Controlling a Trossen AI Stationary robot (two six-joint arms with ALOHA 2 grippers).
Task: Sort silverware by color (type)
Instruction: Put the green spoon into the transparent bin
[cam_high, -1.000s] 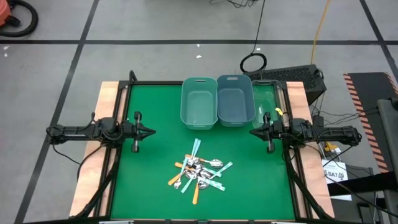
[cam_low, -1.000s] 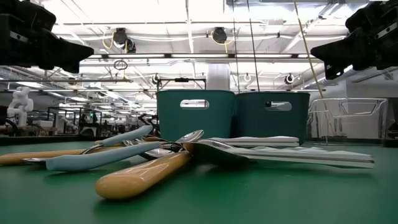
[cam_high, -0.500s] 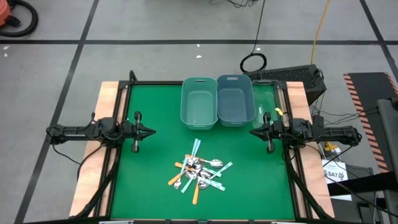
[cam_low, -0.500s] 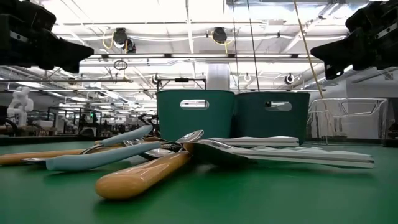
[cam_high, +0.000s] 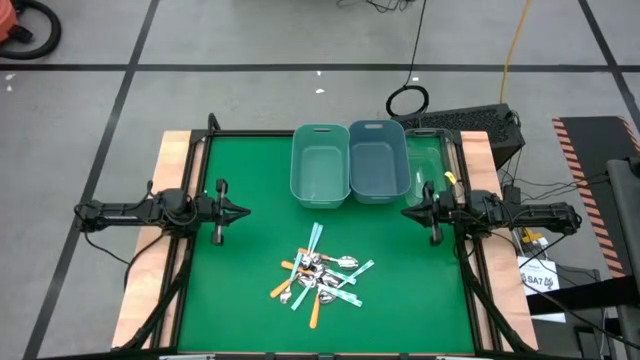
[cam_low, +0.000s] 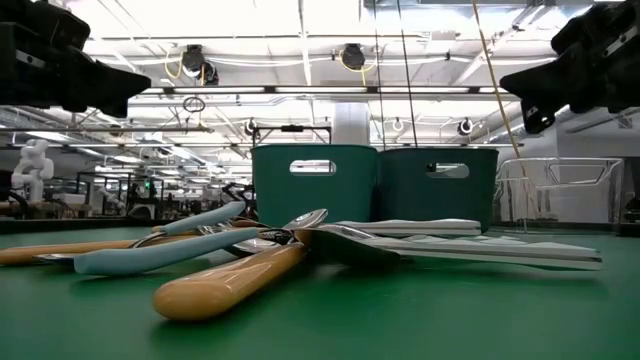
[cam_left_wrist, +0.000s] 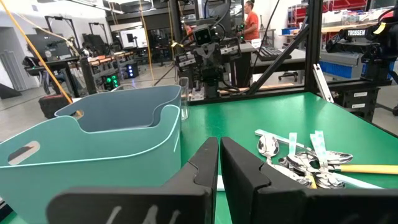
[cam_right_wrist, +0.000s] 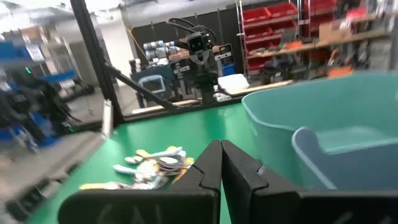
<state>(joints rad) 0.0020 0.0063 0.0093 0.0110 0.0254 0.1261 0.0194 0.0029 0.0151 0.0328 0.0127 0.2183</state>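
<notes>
The silverware (cam_high: 320, 277) lies in one tangled pile on the green mat (cam_high: 250, 290), toward the table's near edge. It is small spoons with metal bowls and orange, light blue or teal handles. In the low view an orange handle (cam_low: 230, 285) and a light blue one (cam_low: 160, 255) rest on the mat. My left gripper (cam_high: 245, 211) hovers at the table's left edge, shut and pointing level toward the middle. My right gripper (cam_high: 405, 211) mirrors it at the right edge, also shut. Both are well above and away from the pile (cam_left_wrist: 298, 162) (cam_right_wrist: 155, 165).
Two teal bins (cam_high: 320, 165) (cam_high: 378, 160) stand side by side at the table's far middle, and a clear container (cam_high: 428, 160) stands to their right. Wooden strips (cam_high: 175, 160) border the mat. Bare mat lies left and right of the pile.
My right gripper has rolled a little about the line it points along, staying in place and shut. The left arm and the spoons have kept still.
</notes>
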